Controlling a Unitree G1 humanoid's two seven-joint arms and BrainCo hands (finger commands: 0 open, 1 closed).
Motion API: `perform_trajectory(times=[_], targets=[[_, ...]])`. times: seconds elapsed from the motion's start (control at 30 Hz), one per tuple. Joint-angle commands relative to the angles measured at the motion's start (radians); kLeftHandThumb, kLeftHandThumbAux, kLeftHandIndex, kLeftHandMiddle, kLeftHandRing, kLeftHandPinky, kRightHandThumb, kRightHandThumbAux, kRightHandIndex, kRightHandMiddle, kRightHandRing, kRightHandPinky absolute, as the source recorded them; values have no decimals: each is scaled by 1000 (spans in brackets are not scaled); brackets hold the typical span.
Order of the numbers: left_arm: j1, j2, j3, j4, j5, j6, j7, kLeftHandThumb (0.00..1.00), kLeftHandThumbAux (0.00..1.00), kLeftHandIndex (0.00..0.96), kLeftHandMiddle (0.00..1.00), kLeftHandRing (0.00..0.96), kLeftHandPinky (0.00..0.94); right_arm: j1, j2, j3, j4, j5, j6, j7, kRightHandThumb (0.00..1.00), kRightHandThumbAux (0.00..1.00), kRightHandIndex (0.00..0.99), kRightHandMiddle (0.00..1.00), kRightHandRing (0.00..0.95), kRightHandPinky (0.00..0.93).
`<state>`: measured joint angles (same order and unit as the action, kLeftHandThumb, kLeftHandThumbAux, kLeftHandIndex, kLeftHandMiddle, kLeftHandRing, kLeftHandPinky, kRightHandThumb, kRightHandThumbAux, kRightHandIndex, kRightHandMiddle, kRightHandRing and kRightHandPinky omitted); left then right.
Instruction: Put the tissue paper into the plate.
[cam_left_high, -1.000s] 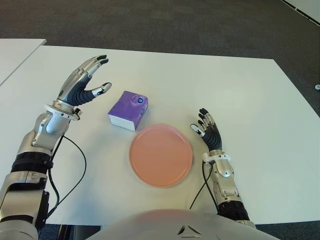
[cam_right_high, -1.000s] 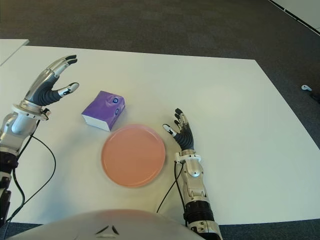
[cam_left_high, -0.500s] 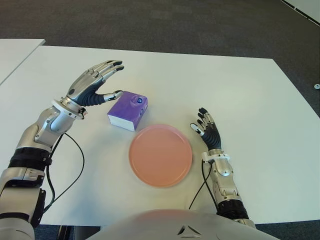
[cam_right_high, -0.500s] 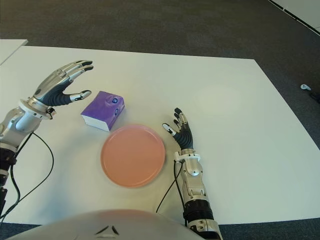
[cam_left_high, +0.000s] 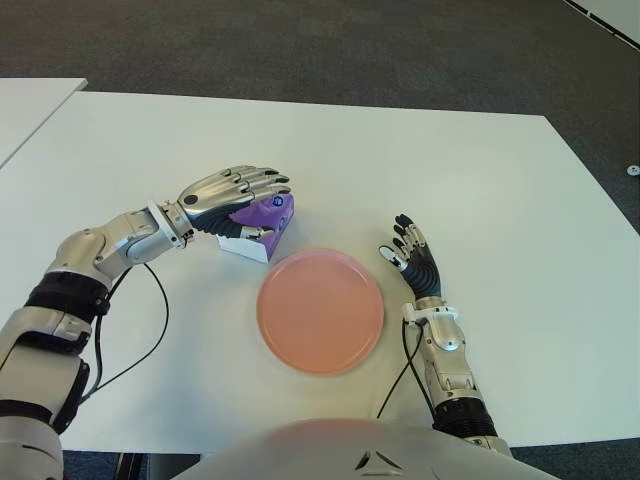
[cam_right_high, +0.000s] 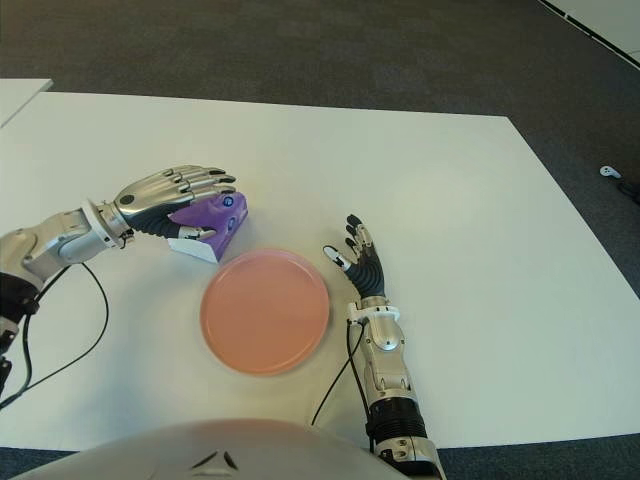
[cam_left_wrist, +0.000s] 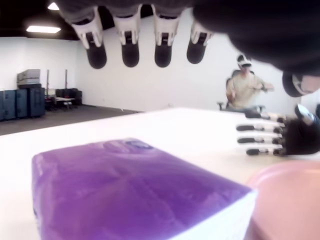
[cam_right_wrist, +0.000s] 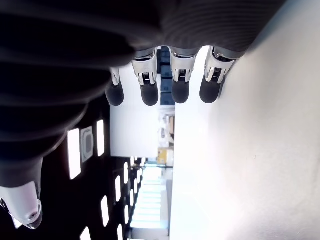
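I have the left hand (cam_left_high: 232, 195) draped over the purple tissue pack (cam_left_high: 262, 222), which sits on the white desk (cam_left_high: 480, 180) just beyond the far-left rim of the pink plate (cam_left_high: 320, 311), close to it but, as far as I can judge, not touching. The fingers (cam_left_wrist: 130, 47) arch over the top of the pack with their tips hanging clear above it in the wrist view, and the thumb shows low at the pack's near side in the eye views, so I read the hand as still open over the pack and not yet clamped; whether the thumb already presses on it I can't tell. To do this step well, I want to bring the fingers down on the far face and the thumb against the near one, squeezing gently because a soft pack will buckle, then lift it straight up before carrying it the short way right and near to the middle of the plate. The left forearm reaches in low from the left, wrist level, palm facing down. The right hand (cam_left_high: 415, 262) shows just right of the plate, fingers extended and holding nothing.
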<state>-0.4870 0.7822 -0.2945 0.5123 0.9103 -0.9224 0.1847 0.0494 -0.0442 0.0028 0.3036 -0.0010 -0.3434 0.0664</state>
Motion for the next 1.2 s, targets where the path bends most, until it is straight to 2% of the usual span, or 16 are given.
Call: perform_trajectory(times=[0.03, 0.17, 0.37, 0.6, 0.93, 1.2], targets=[[-36, 32, -67, -2, 136, 2, 92, 383, 96, 0, 0, 0, 0, 39, 2, 12, 53, -5, 74, 10, 0, 582, 0, 0, 0, 0], [-64, 42, -117, 2, 218, 25, 155, 377, 98, 0, 0, 0, 0, 38, 2, 12, 56, -6, 72, 11, 0, 581, 0, 0, 0, 0], [-90, 52, -172, 16, 266, 43, 195, 360, 99, 0, 0, 0, 0, 38, 2, 11, 57, -5, 71, 12, 0, 582, 0, 0, 0, 0], [-116, 71, -231, 7, 301, 55, 149, 351, 97, 0, 0, 0, 0, 40, 1, 10, 57, -4, 71, 12, 0, 588, 0, 0, 0, 0], [-139, 95, -276, 34, 312, 57, 152, 350, 89, 0, 0, 0, 0, 41, 1, 11, 55, -4, 73, 13, 0, 601, 0, 0, 0, 0], [-182, 151, -270, 37, 321, 54, 178, 408, 94, 0, 0, 0, 0, 37, 1, 11, 61, -1, 75, 17, 0, 598, 0, 0, 0, 0]])
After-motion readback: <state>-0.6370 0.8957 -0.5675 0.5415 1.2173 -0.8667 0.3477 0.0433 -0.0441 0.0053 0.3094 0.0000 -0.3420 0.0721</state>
